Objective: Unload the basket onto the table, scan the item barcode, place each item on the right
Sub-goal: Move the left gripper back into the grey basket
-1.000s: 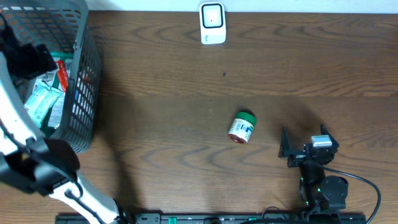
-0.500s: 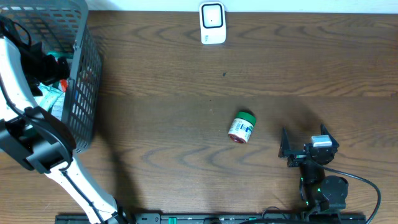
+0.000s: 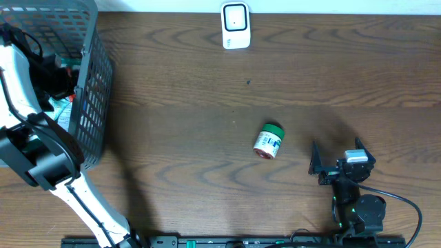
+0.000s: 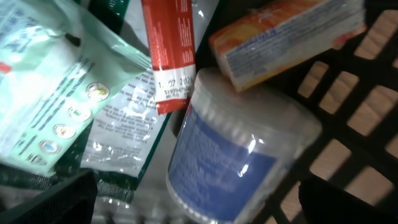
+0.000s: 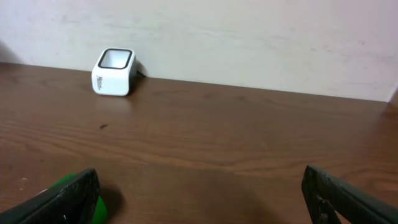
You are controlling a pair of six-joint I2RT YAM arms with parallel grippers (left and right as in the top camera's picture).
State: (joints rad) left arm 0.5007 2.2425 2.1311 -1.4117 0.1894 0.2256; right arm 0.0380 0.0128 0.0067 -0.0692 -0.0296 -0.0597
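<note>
My left gripper (image 3: 59, 77) is down inside the grey mesh basket (image 3: 94, 103) at the left, and it is open. In the left wrist view, the left gripper (image 4: 202, 208) hovers over a clear round tub with a blue label (image 4: 239, 152), its dark fingers (image 4: 59, 199) on either side and apart from it. An orange box (image 4: 286, 31), a red tube (image 4: 169, 50) and green-white pouches (image 4: 56, 99) lie around the tub. A small green-lidded jar (image 3: 269, 140) lies on its side mid-table. The white scanner (image 3: 235, 26) stands at the far edge. My right gripper (image 3: 335, 154) rests open right of the jar.
The right wrist view shows the scanner (image 5: 114, 71) against the back wall and the jar's green lid (image 5: 94, 208) peeking beside the right gripper's left finger. The basket's black mesh wall (image 4: 354, 112) runs close to the tub on its right.
The left arm has swung over the basket and its gripper has moved right and lower among the items. The right arm and the jar have not moved.
</note>
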